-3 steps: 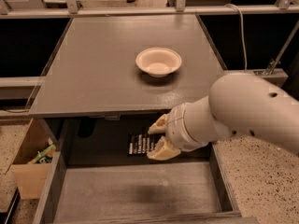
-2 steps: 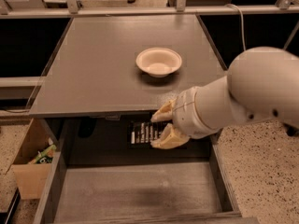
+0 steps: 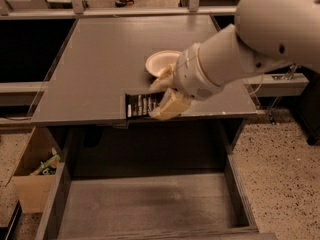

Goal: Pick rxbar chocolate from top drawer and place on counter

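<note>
**Bar out of the drawer, over the counter's front edge**

The gripper is clamped on the right end of the chocolate bar, with one pale finger above it and one below. The bar sticks out to the left, lettering up. It sits over the front strip of the counter, just in front of the white bowl. Whether it already touches the surface or hangs just above it, I cannot tell. The drawer stands pulled out below with its bottom bare, and a cardboard box sits on the floor to its left.

The step in hand looks like the set-down. To do it well, the bar probably needs carrying a little further in from the edge — it is close to the lip now and could tip back into the drawer. It should then be lowered flat until it bears on the counter, and only after that should the fingers part. The arm should stay clear of the bowl, which is near the upper finger.

A second ago the bar was at the back of the drawer, under the counter's front edge, with the gripper closed around it. Since then it has been lifted up and inward onto counter level — the drawer no longer holds it.
</note>
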Action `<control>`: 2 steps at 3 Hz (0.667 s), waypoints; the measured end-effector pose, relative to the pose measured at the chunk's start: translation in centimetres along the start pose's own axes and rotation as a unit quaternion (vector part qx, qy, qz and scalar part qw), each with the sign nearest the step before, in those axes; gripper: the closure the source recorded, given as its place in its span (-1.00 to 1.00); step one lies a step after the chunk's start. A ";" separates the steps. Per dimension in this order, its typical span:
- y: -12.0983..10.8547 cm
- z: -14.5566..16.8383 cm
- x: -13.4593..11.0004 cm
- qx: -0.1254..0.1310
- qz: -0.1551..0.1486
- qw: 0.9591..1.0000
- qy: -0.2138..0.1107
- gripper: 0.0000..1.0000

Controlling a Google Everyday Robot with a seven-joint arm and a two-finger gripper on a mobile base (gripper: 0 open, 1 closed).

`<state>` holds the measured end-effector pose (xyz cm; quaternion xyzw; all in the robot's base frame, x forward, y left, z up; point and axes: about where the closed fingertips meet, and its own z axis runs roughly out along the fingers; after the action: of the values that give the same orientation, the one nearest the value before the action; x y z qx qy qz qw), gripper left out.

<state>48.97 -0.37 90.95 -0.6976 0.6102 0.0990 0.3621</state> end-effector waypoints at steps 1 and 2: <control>-2.3 2.4 -1.6 -0.019 0.006 1.000 -0.012 1.00; -3.7 6.3 -2.4 -0.048 0.020 0.998 -0.023 1.00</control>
<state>53.69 5.42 89.23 -0.6996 0.6101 0.1509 0.3400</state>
